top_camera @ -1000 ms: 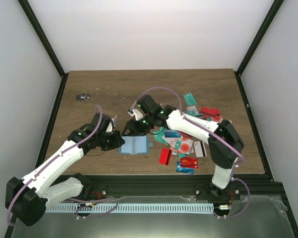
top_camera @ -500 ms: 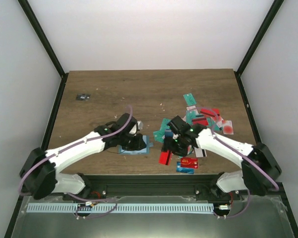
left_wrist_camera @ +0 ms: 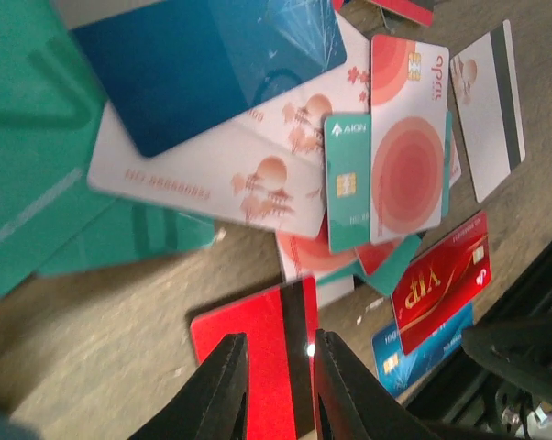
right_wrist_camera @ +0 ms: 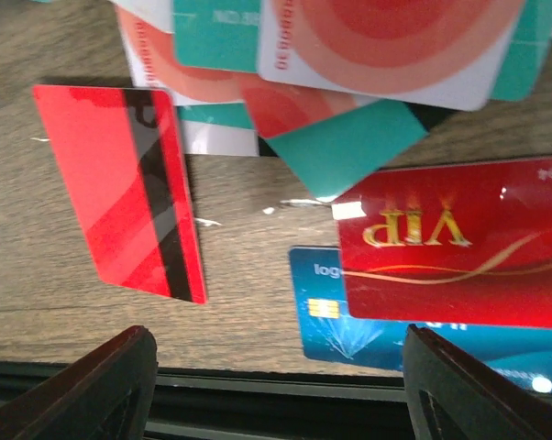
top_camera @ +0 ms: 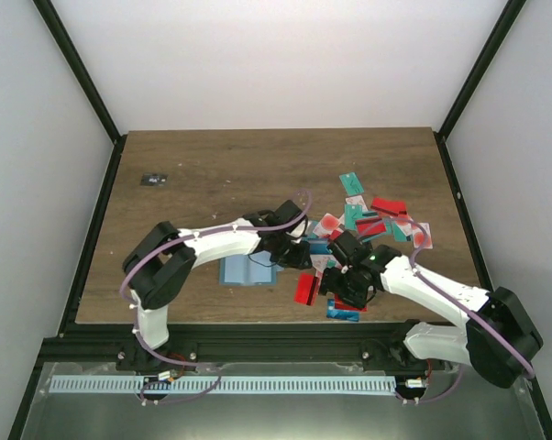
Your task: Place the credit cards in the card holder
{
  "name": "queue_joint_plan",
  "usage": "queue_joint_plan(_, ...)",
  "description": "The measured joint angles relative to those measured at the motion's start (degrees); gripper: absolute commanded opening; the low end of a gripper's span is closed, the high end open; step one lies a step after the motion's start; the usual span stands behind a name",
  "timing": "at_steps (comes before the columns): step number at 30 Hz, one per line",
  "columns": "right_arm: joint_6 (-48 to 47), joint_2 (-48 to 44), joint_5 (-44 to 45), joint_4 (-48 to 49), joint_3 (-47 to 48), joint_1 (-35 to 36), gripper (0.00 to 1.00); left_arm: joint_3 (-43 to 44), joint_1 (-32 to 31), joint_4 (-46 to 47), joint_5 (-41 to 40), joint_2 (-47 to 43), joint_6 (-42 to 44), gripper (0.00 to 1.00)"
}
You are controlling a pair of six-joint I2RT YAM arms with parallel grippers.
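The card holder [top_camera: 244,269] lies open and flat, light blue, left of the cards. Credit cards [top_camera: 368,225] lie scattered and overlapping at the right. A red card with a black stripe [top_camera: 305,288] lies at the near side of the pile. It also shows in the left wrist view [left_wrist_camera: 258,357] and the right wrist view [right_wrist_camera: 120,183]. My left gripper [left_wrist_camera: 279,390] hovers over this card, jaws only narrowly apart, nothing between them. My right gripper [right_wrist_camera: 276,394] is wide open and empty above the red VIP card [right_wrist_camera: 450,252] and a blue chip card [right_wrist_camera: 349,312].
A small dark object [top_camera: 153,179] lies at the far left of the table. The black front rail [right_wrist_camera: 276,403] runs just in front of the blue card. The two arms reach close together over the near side of the pile, left gripper [top_camera: 303,257] beside right gripper [top_camera: 342,291].
My left arm has swung right, off the card holder and over the cards. My right gripper has drawn back from the holder to the near side of the pile.
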Motion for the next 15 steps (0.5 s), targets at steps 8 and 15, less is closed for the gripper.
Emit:
queue_joint_plan(8,2.36,-0.85,-0.72,-3.43,-0.33,-0.02,0.79,7.50,-0.35,-0.42,1.73,9.62,3.85,0.22)
queue_joint_plan(15,2.43,-1.97,-4.39,-4.46,-1.16,-0.07,0.79,7.65,-1.99,-0.68,2.67,11.78,5.57,0.21)
